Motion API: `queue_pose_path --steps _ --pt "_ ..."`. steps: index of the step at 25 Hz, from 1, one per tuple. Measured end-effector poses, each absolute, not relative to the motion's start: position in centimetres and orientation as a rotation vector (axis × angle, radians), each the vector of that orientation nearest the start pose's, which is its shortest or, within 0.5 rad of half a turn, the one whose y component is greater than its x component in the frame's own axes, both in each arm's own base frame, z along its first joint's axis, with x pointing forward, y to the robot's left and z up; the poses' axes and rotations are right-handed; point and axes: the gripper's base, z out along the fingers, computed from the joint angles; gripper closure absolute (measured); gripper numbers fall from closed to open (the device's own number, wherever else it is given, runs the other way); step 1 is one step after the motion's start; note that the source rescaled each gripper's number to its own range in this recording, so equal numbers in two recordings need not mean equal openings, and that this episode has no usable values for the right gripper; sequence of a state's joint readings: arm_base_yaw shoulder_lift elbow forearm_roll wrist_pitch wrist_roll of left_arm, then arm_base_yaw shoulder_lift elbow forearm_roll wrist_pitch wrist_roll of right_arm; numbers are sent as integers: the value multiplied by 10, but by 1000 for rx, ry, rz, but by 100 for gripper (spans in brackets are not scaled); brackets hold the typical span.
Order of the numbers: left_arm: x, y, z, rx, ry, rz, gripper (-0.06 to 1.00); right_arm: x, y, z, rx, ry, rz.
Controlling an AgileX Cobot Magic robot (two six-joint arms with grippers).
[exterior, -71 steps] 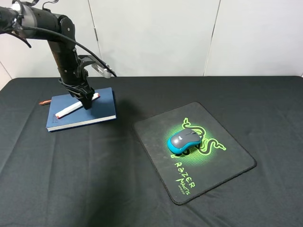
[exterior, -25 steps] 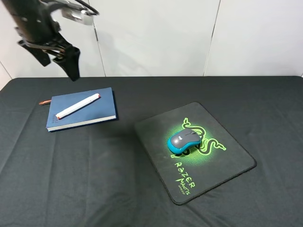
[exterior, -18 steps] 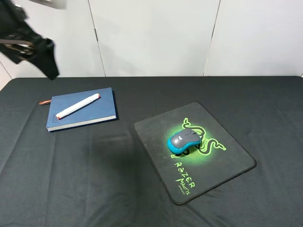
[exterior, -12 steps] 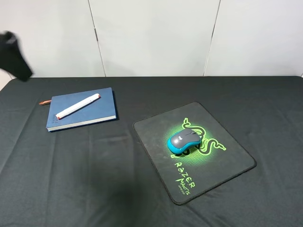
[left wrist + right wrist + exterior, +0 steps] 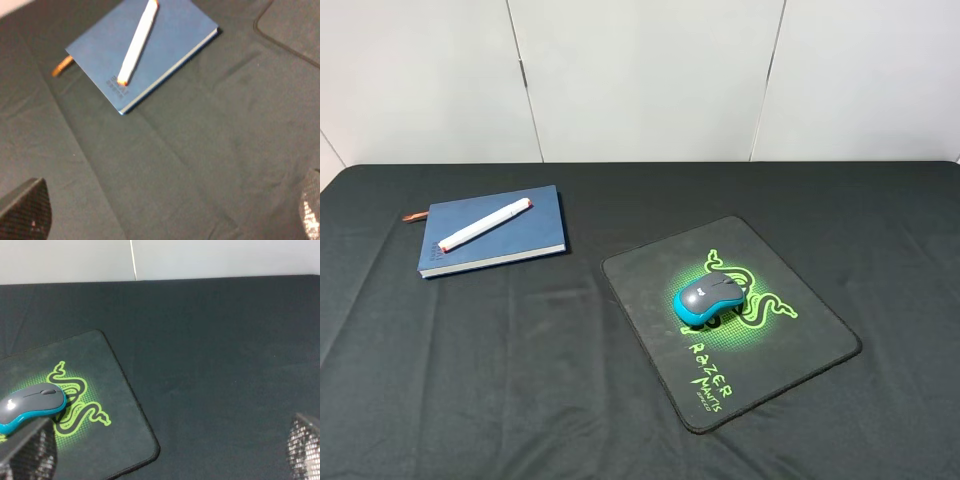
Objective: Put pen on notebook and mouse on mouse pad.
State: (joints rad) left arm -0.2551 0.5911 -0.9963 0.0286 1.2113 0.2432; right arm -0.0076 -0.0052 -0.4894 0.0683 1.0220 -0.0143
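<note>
Pen [image 5: 484, 224] is laid diagonally across the notebook [image 5: 492, 230] at the table's [image 5: 520, 380] left; rightward, the mouse [image 5: 710, 299] is seated on the mouse pad [image 5: 730, 318]. Both pairs of fingers are spread and empty, with nothing left to reach.

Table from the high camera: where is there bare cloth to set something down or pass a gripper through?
Bare black cloth lies in the lane between the notebook and the mouse pad, across the whole near-left area below the notebook, and along the back strip by the wall. The right side past the pad is bare too. The taken spots are the notebook, carrying the pen, and the pad's middle under the mouse.
</note>
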Motion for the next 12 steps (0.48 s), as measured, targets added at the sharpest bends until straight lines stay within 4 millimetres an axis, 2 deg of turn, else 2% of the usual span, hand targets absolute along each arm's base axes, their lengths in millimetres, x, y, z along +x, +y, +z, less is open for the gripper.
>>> queue_pose_path --steps 5,12 --pt "31 -6 371 492 2166 0 -6 -3 5 278 -8 2010 67" --pt "14 0 332 306 2211 -3 -6 -3 5 278 -8 2010 67"
